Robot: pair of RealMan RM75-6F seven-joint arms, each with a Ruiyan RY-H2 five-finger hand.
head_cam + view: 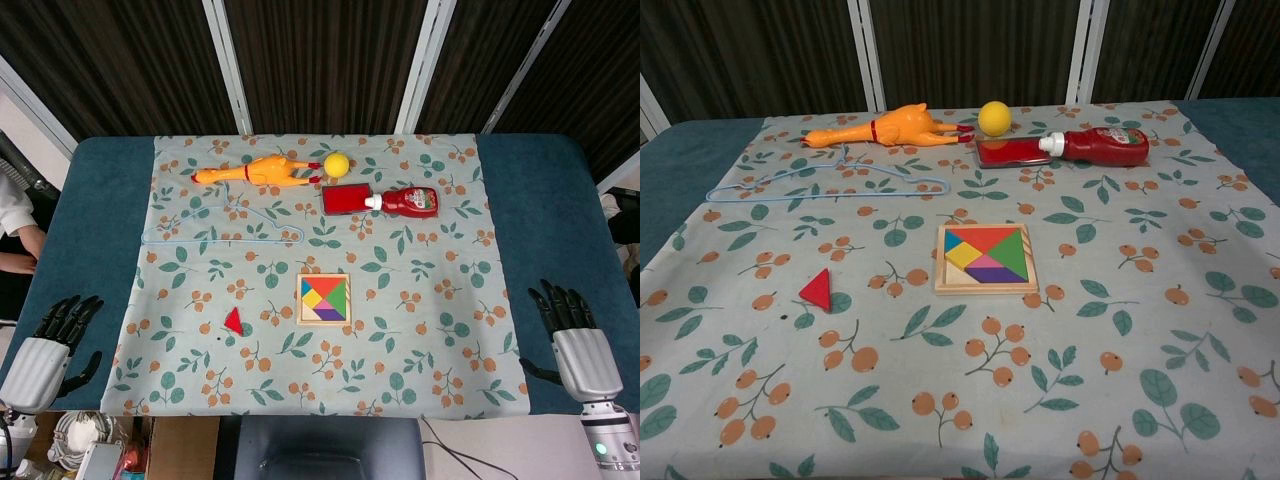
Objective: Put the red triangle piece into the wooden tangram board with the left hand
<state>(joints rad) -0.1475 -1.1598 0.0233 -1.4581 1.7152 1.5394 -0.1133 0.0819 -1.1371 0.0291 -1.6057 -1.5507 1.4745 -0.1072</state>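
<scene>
Head view. The left hand [52, 340] hovers at the near left corner of the table [560, 190], above the bare blue surface just outside the edge of the patterned cloth [420, 330]. Its fingers are spread and slightly curved, released, holding and touching nothing. The right hand [572, 335] hovers likewise at the near right corner, fingers apart, nothing in its grasp. The red triangle piece [234, 321] lies flat on the cloth, well inward of the left hand and slightly ahead of it. The wooden tangram board [324, 299] sits beyond the triangle, farther from the left hand, roughly midway between both hands; the two are apart. Open cloth lies between the left hand and the triangle. Farther out from the hands: a blue wire hanger [215, 225], a rubber chicken [262, 172], a yellow ball [337, 164] and a ketchup bottle [395, 200].

Chest view. Neither hand shows. The triangle [817, 291] lies flat, with bare cloth separating it from the board [985, 258]. The board's coloured pieces fill most of its frame; an uncovered wooden strip shows along its near edge.
</scene>
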